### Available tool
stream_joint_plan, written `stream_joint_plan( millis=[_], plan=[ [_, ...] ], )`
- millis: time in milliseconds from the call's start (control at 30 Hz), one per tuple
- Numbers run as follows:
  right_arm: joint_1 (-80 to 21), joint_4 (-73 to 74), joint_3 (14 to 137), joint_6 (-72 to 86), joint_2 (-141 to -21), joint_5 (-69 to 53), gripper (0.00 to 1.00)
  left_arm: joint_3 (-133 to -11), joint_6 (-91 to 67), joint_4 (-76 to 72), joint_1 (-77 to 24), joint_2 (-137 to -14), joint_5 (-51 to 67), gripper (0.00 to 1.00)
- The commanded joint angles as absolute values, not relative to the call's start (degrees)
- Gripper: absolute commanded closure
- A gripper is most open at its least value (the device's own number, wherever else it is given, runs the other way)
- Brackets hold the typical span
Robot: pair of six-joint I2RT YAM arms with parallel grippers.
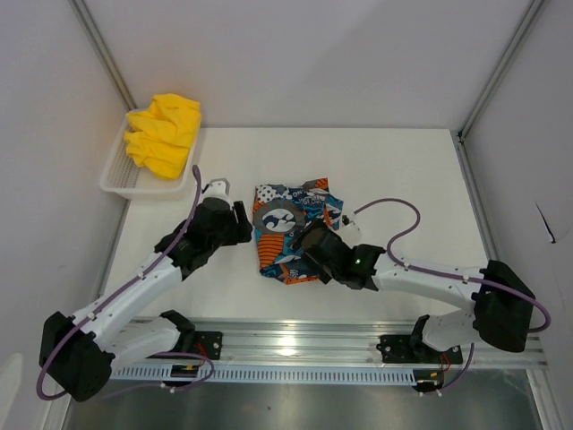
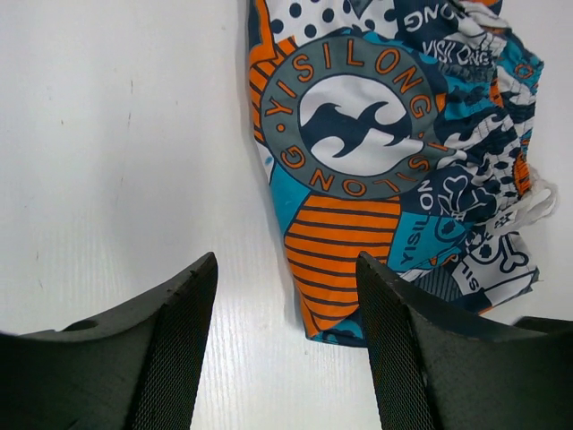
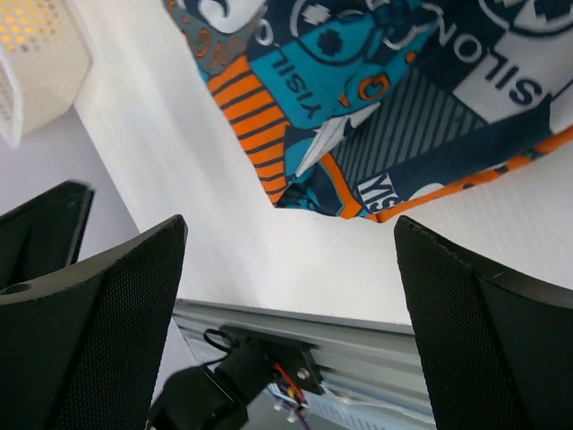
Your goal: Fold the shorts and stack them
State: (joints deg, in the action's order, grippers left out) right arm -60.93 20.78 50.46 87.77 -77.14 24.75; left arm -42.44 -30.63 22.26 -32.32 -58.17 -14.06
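Top external: blue-orange-black-white printed cloth shorts (image 1: pixel 288 231) mid-surface (image 1: pixel 403 170). Left hand (image 2: pixel 286 269) and right hand (image 3: pixel 291 233) at its edges, both spread, empty. Bright yellow cloth shorts (image 1: pixel 164 134) in white plastic mesh basket (image 1: pixel 115 177).

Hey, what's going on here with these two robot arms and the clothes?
Two arms are working on folding and stacking shorts. The printed shorts lie bunched, roughly folded, in the middle of the table. The left gripper hovers open by their left edge and the right gripper is open at their near edge; neither holds anything. The yellow shorts sit crumpled in the white basket at the far left, not yet folded.
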Motion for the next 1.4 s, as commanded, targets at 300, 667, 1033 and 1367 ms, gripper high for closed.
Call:
stream_joint_plan(
  millis=[300, 667, 1033, 1367],
  plan=[
    [-66.62, 11.96, 46.41, 110.47, -88.76, 31.55, 0.04, -38.23, -32.87, 23.12, -31.73, -50.36, -18.1, 0.34],
    [-63.02, 10.72, 48.43, 113.2, -95.8, 30.14, 0.04, -36.47, -32.7, 22.85, -31.73, -49.57, -20.39, 0.34],
    [-59.24, 10.71, 48.69, 113.12, -98.61, 30.76, 0.4, -36.3, -32.34, 22.24, -31.82, -50.36, -20.74, 0.34],
    [-56.43, 11.79, 45.89, 95.4, -92.29, 33.14, 0.88, -36.21, -32.61, 21.27, -31.73, -51.85, -20.48, 0.34]
  ],
)
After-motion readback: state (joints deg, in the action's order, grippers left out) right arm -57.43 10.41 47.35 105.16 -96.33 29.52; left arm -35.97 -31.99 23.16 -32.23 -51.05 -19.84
